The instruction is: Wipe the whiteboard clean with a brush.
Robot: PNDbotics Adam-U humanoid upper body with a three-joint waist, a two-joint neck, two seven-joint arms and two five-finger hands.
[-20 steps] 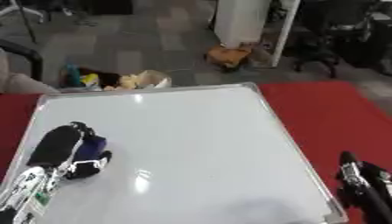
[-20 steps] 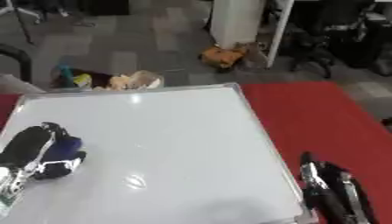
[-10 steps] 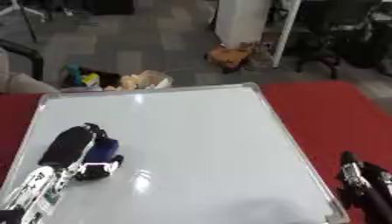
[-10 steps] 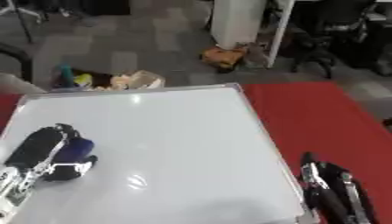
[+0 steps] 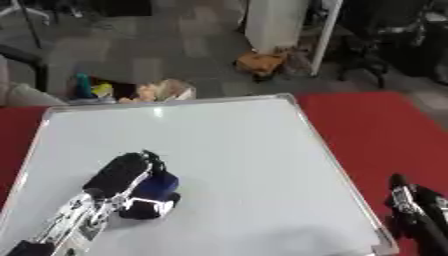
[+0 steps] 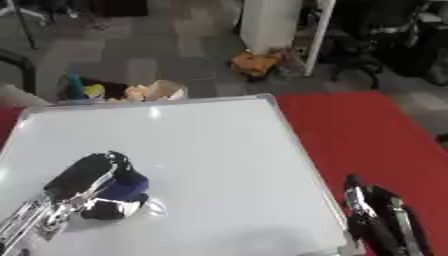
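The left hand (image 5: 122,175) comes in from the lower left and lies over the whiteboard (image 5: 236,150). Its fingers are curled round a dark blue brush (image 5: 157,184), and the brush sits flat on the board under the hand. The brush is on the left part of the board, closer to the near edge than to the far one. The arm behind the hand is silver and black and runs down to the lower left corner.

The right hand (image 6: 376,220) shows at the lower right, just past the right edge of the board, over the red bench (image 5: 385,130). It touches nothing. Its fingers are curled closed.

The board is big and white with a thin silver frame. It looks clean, with only some light shining on it. It lies on the bench, and red shows on both sides of it.

Past the far edge of the board is a grey floor (image 5: 175,45). Some small coloured things (image 5: 131,91) lie there.
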